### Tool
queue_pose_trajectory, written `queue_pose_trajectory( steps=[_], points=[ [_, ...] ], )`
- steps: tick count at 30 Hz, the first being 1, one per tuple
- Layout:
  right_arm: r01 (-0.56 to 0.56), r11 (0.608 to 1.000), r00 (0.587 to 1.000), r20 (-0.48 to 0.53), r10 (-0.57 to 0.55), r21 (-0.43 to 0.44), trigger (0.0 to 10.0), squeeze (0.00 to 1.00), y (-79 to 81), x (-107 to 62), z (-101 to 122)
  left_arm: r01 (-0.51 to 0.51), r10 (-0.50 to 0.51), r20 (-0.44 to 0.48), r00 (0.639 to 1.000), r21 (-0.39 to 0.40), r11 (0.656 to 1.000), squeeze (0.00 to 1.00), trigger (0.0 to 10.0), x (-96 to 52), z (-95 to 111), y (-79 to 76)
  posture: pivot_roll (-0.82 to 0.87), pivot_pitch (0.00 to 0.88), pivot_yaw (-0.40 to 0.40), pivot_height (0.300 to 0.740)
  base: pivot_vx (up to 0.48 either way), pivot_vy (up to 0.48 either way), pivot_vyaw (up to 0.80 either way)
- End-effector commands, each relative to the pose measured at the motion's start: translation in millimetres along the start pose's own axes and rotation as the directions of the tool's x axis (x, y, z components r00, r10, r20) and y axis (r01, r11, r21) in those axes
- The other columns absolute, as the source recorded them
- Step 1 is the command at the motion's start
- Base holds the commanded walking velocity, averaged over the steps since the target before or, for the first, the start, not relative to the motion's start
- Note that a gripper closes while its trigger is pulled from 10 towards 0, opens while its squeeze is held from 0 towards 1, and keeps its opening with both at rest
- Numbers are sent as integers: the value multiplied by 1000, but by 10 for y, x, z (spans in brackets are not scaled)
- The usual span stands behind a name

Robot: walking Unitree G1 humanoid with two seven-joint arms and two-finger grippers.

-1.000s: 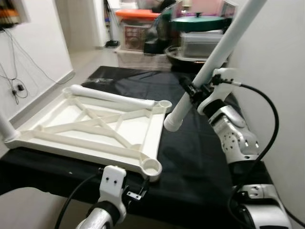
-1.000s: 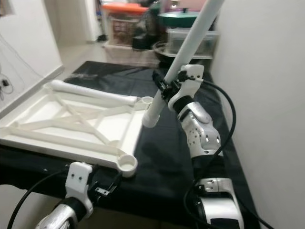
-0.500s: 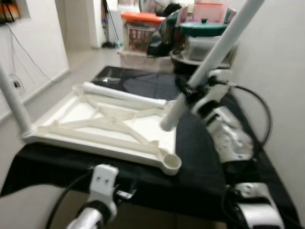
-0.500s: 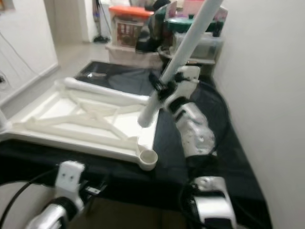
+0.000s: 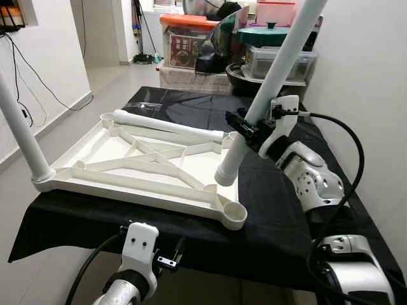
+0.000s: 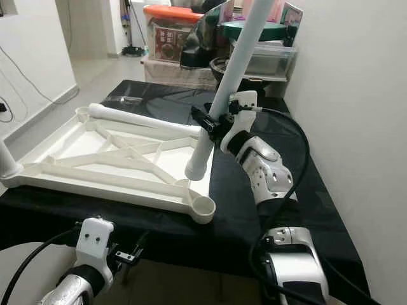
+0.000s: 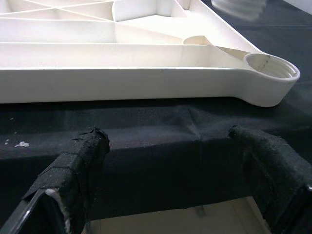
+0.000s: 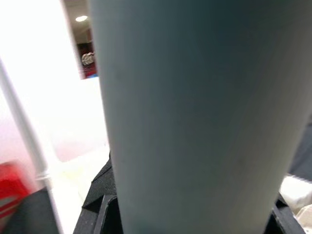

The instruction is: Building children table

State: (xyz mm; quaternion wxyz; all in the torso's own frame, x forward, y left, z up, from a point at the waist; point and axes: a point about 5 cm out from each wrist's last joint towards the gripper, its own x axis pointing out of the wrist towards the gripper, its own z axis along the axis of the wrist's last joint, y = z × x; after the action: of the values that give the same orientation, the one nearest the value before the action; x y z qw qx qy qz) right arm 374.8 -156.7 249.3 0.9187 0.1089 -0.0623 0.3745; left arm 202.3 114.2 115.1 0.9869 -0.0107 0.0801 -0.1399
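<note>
A white tabletop [image 5: 137,168] lies upside down on the black-clothed table [image 5: 280,216], ribs up. One white leg [image 5: 19,127] stands upright in its near-left corner. A second leg [image 5: 166,127] lies loose along the far edge. My right gripper [image 5: 249,130] is shut on a third leg [image 5: 280,70], held tilted, with its lower end [image 6: 195,168] hanging over the tabletop's right rim, between the far-right socket and the near-right socket [image 5: 234,215]. My left gripper [image 7: 175,161] is open and holds nothing. It sits low at the table's front edge, facing that near-right socket [image 7: 270,73].
Storage boxes [image 5: 187,44] and a pot with a green lid [image 5: 273,32] crowd the far end of the table. A white wall [image 5: 369,95] runs close along the right. Open floor [image 5: 95,82] lies to the left, with cables on the left wall.
The tabletop has shifted a little to the right in the view. The held leg stands more upright, and its lower end has come in over the tabletop's right rim, nearer the near-right socket.
</note>
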Motion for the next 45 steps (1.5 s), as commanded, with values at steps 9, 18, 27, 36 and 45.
queue_pose_trajectory(
  steps=[9,18,27,36,45],
  points=[
    [-184,981,982,-35,187,66,10000,0,-112,-49,92,15,-15,-6,1000,-6,1000,0,10000,-128,64,-52,95,109,-46,740,0,0,0],
    [-437,893,893,-67,445,106,10000,0,18,-136,90,29,-30,-41,999,-15,999,0,10000,-289,67,-70,113,159,-30,740,0,0,0],
    [-516,846,839,-121,530,134,10000,0,67,-136,-63,34,-36,-63,997,-18,999,0,10000,-368,74,-85,123,171,-28,740,0,0,0],
    [-546,825,813,-146,564,146,10000,0,42,-164,-120,35,-36,-78,996,-22,999,0,10000,-407,76,-98,126,169,-26,740,0,0,0],
    [-579,808,788,-179,589,111,10000,0,-15,-237,-62,39,-40,-85,996,-21,999,0,10000,-405,78,-102,123,170,-25,740,0,0,0]
  ],
)
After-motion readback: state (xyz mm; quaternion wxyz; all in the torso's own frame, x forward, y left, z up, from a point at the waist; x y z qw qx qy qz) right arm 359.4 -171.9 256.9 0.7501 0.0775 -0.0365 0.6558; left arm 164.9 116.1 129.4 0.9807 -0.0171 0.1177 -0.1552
